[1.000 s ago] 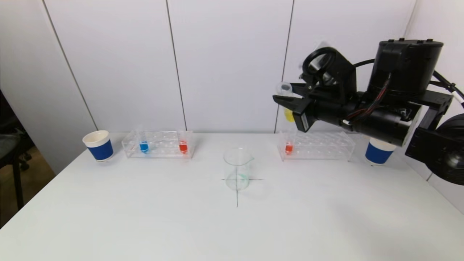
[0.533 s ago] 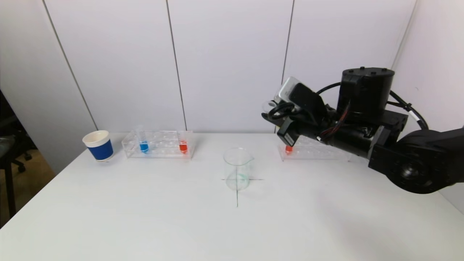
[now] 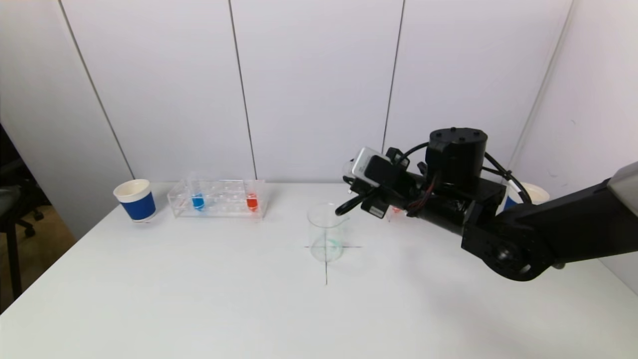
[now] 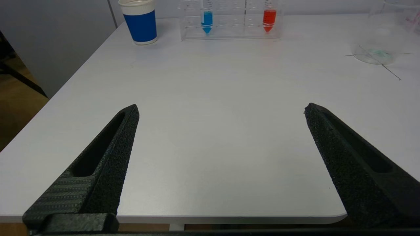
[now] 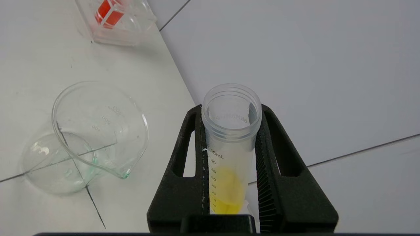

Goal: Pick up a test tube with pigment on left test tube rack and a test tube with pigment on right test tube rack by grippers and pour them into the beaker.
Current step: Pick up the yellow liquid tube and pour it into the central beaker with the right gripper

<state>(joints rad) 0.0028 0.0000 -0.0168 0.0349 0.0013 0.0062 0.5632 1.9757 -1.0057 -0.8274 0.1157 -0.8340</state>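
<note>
My right gripper (image 5: 231,109) is shut on a clear test tube (image 5: 229,157) with yellow pigment pooled in its lower end; the tube's mouth is open. In the head view this gripper (image 3: 356,187) hangs just right of the glass beaker's (image 3: 326,232) rim, tilted towards it. The beaker (image 5: 98,131) stands on a pen cross and holds a faint green trace. The left rack (image 3: 219,198) carries a blue tube (image 3: 198,199) and a red tube (image 3: 252,200). My arm hides most of the right rack; one red tube (image 5: 110,14) shows. My left gripper (image 4: 220,109) stands open and holds nothing, well above the table's height, just short of its near edge.
A blue-and-white paper cup (image 3: 135,200) stands left of the left rack. Another cup (image 3: 528,192) shows partly behind my right arm at the far right. The white wall rises right behind the racks.
My right arm has come down and to the left from above the right rack to the beaker's rim, carrying the yellow tube and tilting it. The left gripper has stayed open.
</note>
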